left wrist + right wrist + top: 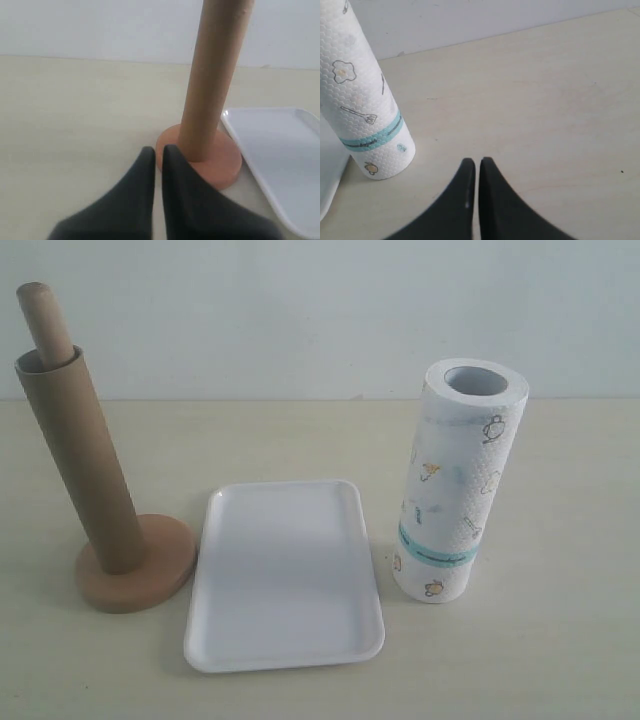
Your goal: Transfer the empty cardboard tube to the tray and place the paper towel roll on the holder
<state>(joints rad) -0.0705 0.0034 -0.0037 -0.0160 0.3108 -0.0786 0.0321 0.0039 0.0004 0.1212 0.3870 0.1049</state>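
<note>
Both grippers closed tight, holding nothing: left gripper (157, 148) beside holder (165, 562) base, right gripper (476, 161) near upright paper towel roll (455, 490); cardboard tube (85, 460) sleeving holder pole, tray (285, 575) lying flat between holder and roll

Three things stand in a row across the counter (560, 660). At the left is the holder (150, 575), its disc base flat on the counter. The empty cardboard tube (85, 465) is slid over the holder's pole (40, 310), with its lower end on the base and the pole's tip sticking out above its upper opening. The tray (285, 575) lies flat in the middle, just right of the base. The paper towel roll (455, 490) stands on end at the right, just beside the tray's right rim. A wall (300, 310) rises behind the counter's far edge.
</note>
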